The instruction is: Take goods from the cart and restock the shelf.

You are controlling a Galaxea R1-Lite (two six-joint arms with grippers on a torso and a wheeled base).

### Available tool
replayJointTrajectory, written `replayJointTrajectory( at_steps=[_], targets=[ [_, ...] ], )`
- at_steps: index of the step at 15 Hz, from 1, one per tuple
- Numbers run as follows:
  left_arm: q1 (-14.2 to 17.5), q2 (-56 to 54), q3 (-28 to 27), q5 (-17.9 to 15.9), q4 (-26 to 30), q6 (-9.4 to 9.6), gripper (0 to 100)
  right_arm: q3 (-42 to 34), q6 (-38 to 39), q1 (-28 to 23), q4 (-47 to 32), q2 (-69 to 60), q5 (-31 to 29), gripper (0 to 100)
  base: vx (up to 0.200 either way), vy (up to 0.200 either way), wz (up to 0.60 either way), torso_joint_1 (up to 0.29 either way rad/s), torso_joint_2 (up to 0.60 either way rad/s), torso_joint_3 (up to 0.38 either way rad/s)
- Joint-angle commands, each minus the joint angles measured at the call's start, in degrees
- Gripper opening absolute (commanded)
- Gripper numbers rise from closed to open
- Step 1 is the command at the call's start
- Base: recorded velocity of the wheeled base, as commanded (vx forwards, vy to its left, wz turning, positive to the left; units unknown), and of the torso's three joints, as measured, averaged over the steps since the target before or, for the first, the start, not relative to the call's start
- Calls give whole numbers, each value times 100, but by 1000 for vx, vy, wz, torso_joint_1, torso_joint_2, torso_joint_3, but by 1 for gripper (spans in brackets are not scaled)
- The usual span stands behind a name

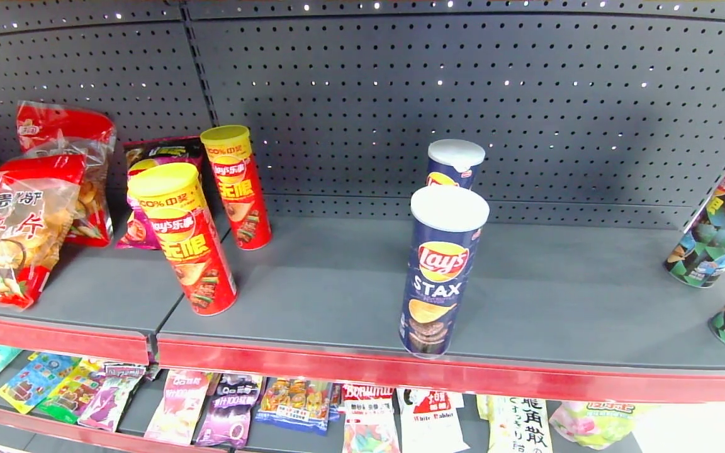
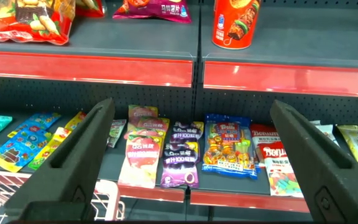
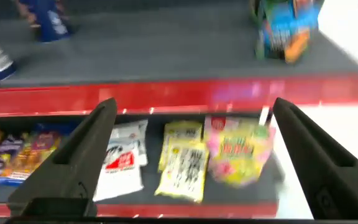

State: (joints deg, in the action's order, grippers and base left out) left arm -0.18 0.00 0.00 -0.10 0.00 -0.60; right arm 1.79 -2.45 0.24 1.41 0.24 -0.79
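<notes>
I am seeing both claws hanging wide open, holding nothing: the left claw (image 2: 191, 109) is facing candy bags (image 2: 185, 152), the right claw (image 3: 191, 106) facing what may be pale packets (image 3: 182, 165), blurred. At the head view's centre a blue chip can (image 1: 443, 270) is standing at the shelf (image 1: 337, 283) front edge, a red can (image 1: 183, 239) at centre left.
</notes>
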Motion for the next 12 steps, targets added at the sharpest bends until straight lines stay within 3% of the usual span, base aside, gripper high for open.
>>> replayJointTrajectory(
  at_steps=[1, 3, 12],
  targets=[
    [1, 0, 0, 1, 0, -2, 100, -179, 148, -7, -27, -7, 317, 100, 0, 0, 0, 0, 0, 0],
    [1, 0, 0, 1, 0, 7, 100, -179, 254, -7, -141, -7, 44, 100, 0, 0, 0, 0, 0, 0],
    [1, 0, 0, 1, 0, -2, 100, -179, 210, -7, -141, -7, 79, 100, 0, 0, 0, 0, 0, 0]
  ],
)
